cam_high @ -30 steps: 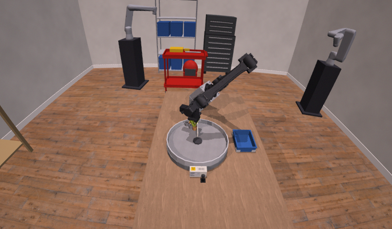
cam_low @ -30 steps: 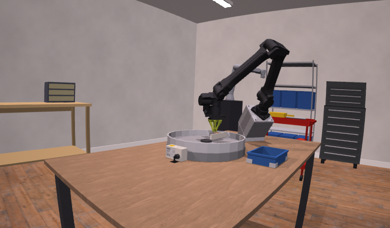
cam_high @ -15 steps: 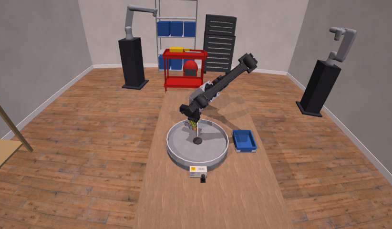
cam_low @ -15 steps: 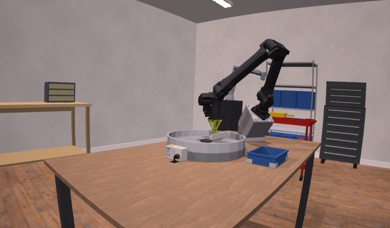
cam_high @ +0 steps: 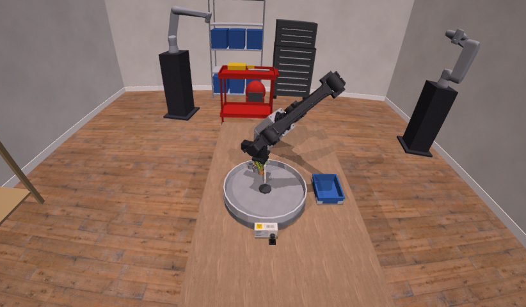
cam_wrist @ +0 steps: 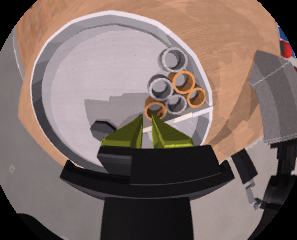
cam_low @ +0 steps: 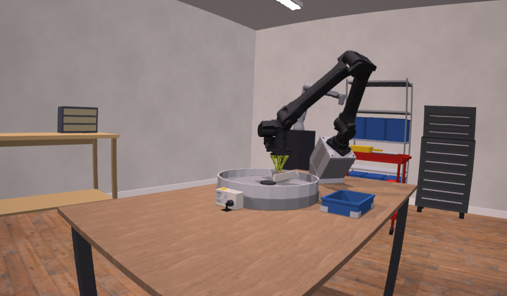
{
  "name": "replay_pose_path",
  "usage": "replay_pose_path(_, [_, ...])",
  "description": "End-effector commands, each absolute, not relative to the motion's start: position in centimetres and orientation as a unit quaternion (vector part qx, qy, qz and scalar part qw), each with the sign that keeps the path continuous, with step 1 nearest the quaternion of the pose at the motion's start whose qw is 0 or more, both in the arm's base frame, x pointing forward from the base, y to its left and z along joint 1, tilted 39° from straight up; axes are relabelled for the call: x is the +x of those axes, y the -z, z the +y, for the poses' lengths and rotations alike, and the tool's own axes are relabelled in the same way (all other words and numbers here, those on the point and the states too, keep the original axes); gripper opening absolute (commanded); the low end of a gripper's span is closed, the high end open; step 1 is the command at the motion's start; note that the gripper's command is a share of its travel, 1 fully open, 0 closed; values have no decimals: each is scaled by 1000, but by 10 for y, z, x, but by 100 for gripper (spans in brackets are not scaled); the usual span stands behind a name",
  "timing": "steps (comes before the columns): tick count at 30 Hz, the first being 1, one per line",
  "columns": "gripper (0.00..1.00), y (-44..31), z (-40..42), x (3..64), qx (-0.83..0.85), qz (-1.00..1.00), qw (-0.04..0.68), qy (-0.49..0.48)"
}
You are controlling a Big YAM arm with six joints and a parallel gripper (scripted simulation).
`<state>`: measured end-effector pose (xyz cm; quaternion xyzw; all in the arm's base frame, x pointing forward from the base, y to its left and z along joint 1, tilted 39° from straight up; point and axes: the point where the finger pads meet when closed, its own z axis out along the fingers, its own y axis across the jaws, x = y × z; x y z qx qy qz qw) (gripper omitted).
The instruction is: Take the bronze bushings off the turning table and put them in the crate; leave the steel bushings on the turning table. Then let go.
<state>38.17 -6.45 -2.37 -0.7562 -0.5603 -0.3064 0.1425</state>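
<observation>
From my remote station, I position the nearly closed claw [cam_high: 259, 165] [cam_low: 279, 169] [cam_wrist: 147, 117], gripping nothing, near one bronze bushing [cam_high: 261, 173] [cam_wrist: 155, 103] on the turning table [cam_high: 302, 194] [cam_low: 267, 195] [cam_wrist: 36, 90].

Left of the dark drawer cabinet [cam_high: 295, 70] [cam_low: 446, 161] stand a red cart [cam_high: 247, 110] [cam_low: 383, 157] and a shelf rack [cam_high: 237, 24] [cam_low: 378, 112].
</observation>
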Motion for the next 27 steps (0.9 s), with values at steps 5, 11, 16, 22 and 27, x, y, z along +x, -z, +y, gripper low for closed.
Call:
replay_pose_path(5, [12, 6, -84, 395, -759, -556, 116, 318])
replay_pose_path(11, [12, 30, -60, 387, -757, -560, 140, 307])
replay_pose_path(16, [12, 31, -62, 390, -758, -558, 137, 308])
replay_pose_path(22, [12, 22, -66, 391, -757, -560, 128, 313])
replay_pose_path(27, [12, 22, -66, 391, -757, -560, 128, 313])
